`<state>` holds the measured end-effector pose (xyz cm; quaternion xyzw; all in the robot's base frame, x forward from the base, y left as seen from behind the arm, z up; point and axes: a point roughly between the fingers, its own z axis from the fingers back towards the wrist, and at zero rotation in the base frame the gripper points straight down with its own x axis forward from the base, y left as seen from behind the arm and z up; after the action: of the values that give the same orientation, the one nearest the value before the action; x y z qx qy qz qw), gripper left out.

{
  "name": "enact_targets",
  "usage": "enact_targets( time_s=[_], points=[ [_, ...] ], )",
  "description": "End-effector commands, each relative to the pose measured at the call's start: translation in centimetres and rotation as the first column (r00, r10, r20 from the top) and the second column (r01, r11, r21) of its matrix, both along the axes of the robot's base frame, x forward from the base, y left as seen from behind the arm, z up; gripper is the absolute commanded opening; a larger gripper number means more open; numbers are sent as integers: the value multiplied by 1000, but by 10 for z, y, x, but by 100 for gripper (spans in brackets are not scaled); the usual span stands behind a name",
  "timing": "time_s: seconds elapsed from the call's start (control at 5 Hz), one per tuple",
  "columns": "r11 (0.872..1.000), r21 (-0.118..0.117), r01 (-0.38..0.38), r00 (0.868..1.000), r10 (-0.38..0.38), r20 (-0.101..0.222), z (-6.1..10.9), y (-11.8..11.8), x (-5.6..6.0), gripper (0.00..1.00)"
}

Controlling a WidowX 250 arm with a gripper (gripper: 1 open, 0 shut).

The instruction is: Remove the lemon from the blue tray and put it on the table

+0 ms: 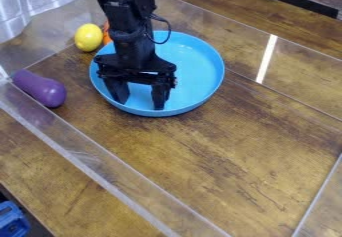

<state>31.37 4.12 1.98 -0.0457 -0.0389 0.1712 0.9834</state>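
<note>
The lemon (88, 37) is a small yellow fruit lying on the table (227, 166) just outside the blue tray's upper-left rim. The blue tray (198, 69) is a round shallow dish, and nothing shows in the visible part of it. My gripper (142, 94) hangs over the tray's left half, pointing down with its black fingers spread open and nothing between them. The arm hides part of the tray's back rim and stands just right of the lemon.
An orange carrot (108, 25) peeks out behind the lemon, partly hidden by the arm. A purple eggplant (40, 89) lies at the left, near a clear raised edge (80, 146). Wood planks stretch to the right and front.
</note>
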Motion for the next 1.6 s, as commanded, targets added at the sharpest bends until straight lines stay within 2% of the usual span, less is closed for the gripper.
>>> enact_targets(
  time_s=[0.0,0.2,0.4,0.6,0.8,1.0,1.2,1.4],
  points=[
    [995,-19,-95,995,95,3,10,16,7,100],
    [984,-38,-174,985,175,13,21,29,17,100],
    [986,-52,-155,988,156,14,25,41,17,100],
    [989,-76,-127,990,131,44,49,51,16,100],
    [989,-99,-106,990,114,79,76,54,21,100],
    [992,-103,-80,988,92,124,108,59,27,100],
    [992,-96,-84,986,97,136,121,68,31,100],
    [994,-81,-77,983,89,158,120,79,38,100]
  ],
)
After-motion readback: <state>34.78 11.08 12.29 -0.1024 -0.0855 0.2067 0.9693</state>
